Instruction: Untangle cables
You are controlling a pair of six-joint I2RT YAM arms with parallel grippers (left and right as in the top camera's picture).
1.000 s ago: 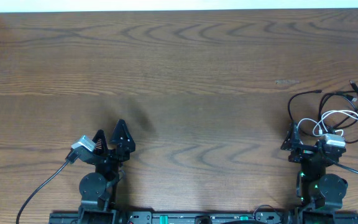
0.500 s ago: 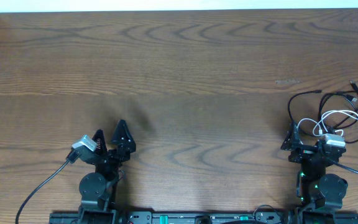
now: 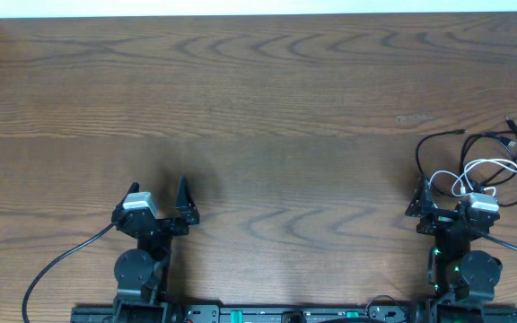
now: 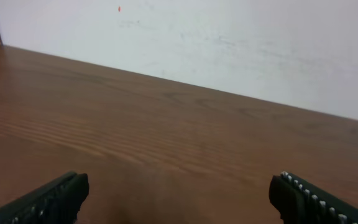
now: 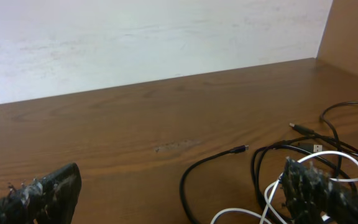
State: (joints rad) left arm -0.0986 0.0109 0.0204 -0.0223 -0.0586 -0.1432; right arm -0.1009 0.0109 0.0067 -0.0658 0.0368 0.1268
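The black cable (image 3: 431,141) and the white cable (image 3: 492,163) lie tangled in loose loops at the table's right edge. My right gripper (image 3: 445,201) sits just in front of them, open and empty. In the right wrist view the black cable (image 5: 194,171) curves between the open fingers (image 5: 179,205). The white cable (image 5: 328,155) loops over the black one by the right finger. A black plug end (image 5: 300,129) lies beyond. My left gripper (image 3: 158,201) is far to the left, open and empty over bare wood, also in the left wrist view (image 4: 179,202).
A wooden side panel (image 5: 353,31) rises close to the right of the cables. A white wall (image 4: 229,43) runs along the table's far edge. A thick black arm wire (image 3: 61,265) trails from the left arm toward the front edge.
The left wrist has rolled, so its camera and fingers now sit more level. The right arm and the cables have not moved.
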